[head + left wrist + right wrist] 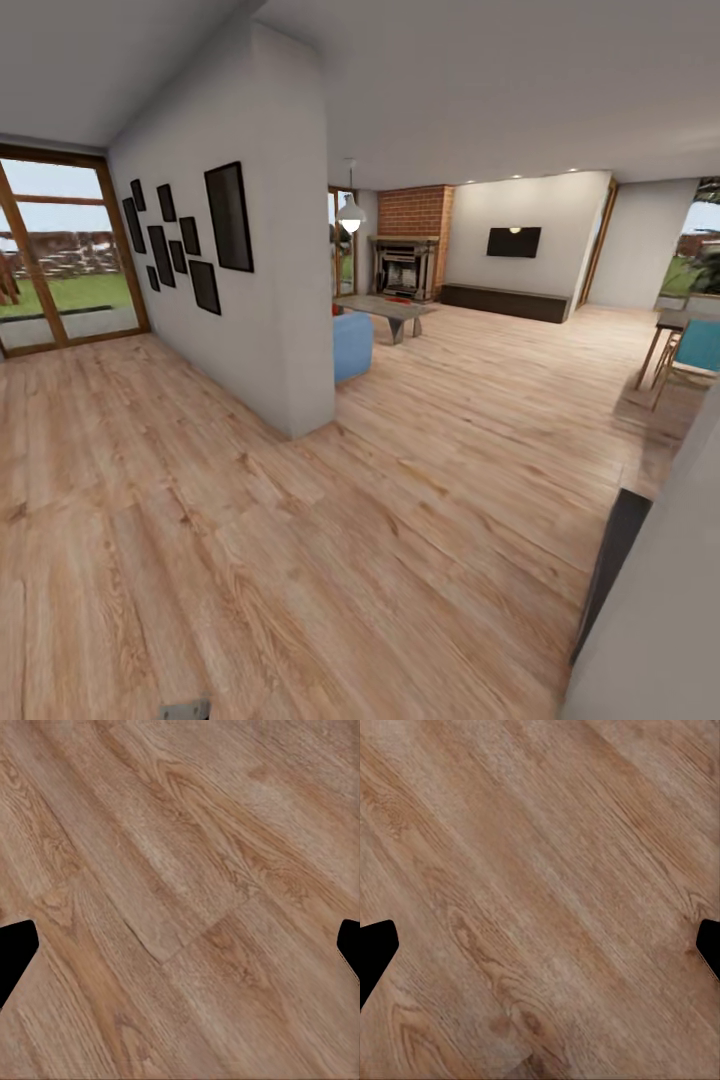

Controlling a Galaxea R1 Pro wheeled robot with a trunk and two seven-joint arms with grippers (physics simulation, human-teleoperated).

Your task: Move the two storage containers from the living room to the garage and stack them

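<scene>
Left hand (pixel 180 945) agape over wood-plank floor (pixel 180 832)

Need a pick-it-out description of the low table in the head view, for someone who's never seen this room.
Find the red brick fireplace on the far wall. On the wood floor in front of it, just past the blue sofa, stands the grey coffee table. It is the only low, flat grey slab there; the other table, at the right edge, is taller, with a teal chair beside it.
</scene>
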